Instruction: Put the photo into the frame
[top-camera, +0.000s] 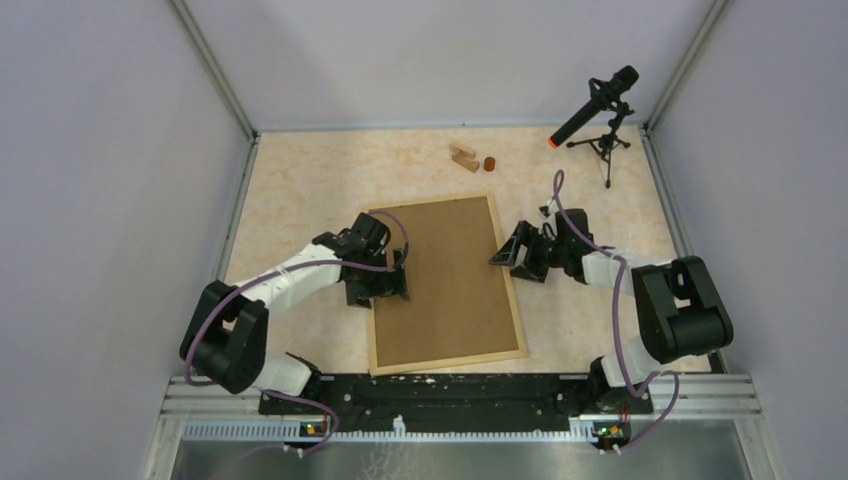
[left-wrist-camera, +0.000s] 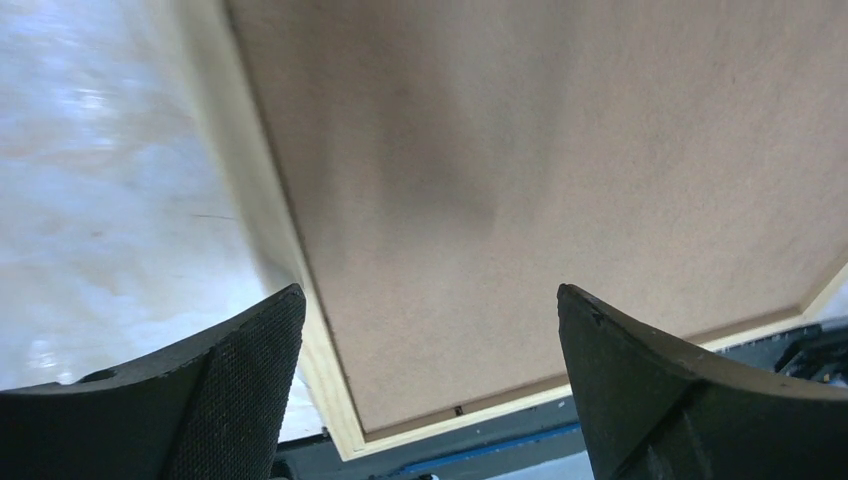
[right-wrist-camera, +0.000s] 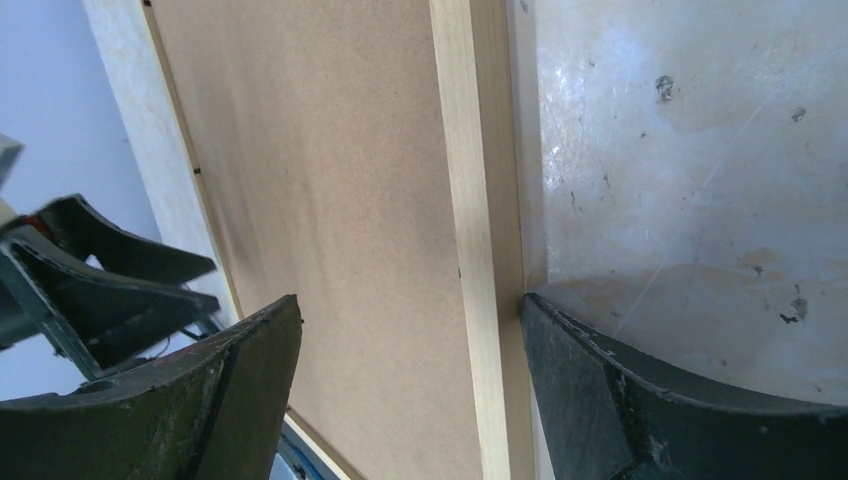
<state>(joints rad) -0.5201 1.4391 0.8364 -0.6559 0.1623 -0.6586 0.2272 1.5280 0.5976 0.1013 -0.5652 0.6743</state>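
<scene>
The frame (top-camera: 511, 290) lies flat in the middle of the table, back up, with its brown backing board (top-camera: 445, 280) showing. The photo is out of view. My left gripper (top-camera: 380, 290) is open and straddles the frame's left rail (left-wrist-camera: 330, 380), one finger over the table and one over the board (left-wrist-camera: 560, 150). My right gripper (top-camera: 517, 255) is open and straddles the right rail (right-wrist-camera: 480, 200), its outer finger (right-wrist-camera: 600, 380) against the rail's outer edge. It holds nothing.
Small wooden blocks (top-camera: 463, 157) and a small brown cylinder (top-camera: 490, 163) lie at the back of the table. A microphone on a tripod (top-camera: 600, 110) stands at the back right. The black base rail (top-camera: 450, 388) runs along the near edge.
</scene>
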